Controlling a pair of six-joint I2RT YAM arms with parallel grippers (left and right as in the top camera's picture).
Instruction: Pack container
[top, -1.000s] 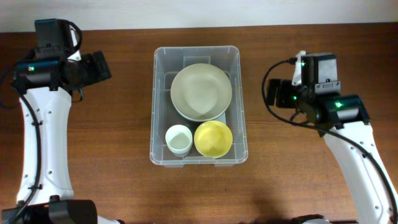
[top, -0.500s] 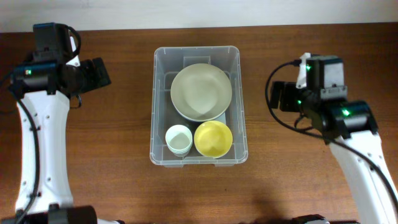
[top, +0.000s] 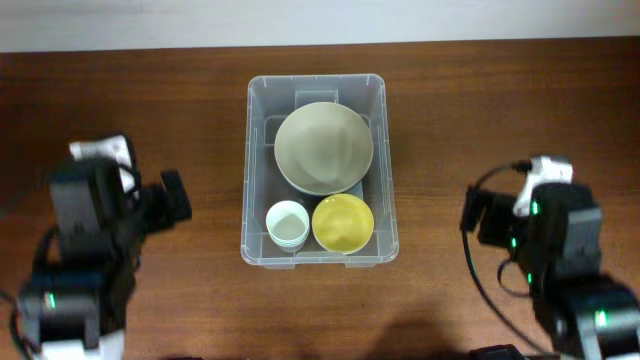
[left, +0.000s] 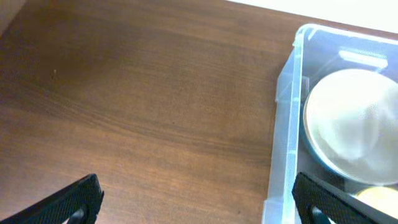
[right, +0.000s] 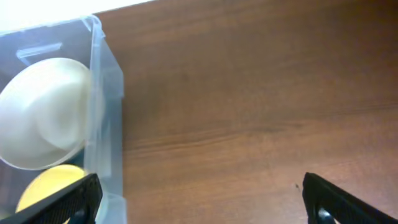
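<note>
Overhead view: the table (top: 500, 100) is carrying the container (top: 254, 180) at its centre, and the container is not moving. I am drawing the left gripper (left: 199, 202) and the right gripper (right: 205, 200) back toward the near edge. A second ago they were flanking the container's far half; now they are sitting well apart from it, one on each side.

Both pairs of jaws are standing wide and gripping nothing. The contents are lying as before: the big bowl (top: 324, 147) is filling the far half, with the yellow bowl (top: 343, 222) and the cup (top: 287, 222) side by side in the near half. I am judging the packing to be finished or nearly so, with both arms clearing away.

Limits of view:
- Both arms are blurring overhead.
- The bowls are covering most of the container's base.
- Each wrist view is cutting off the container's near end and my fingertips.
- The cup is showing in neither wrist view, and I cannot tell whether it is one cup or a stack.
</note>
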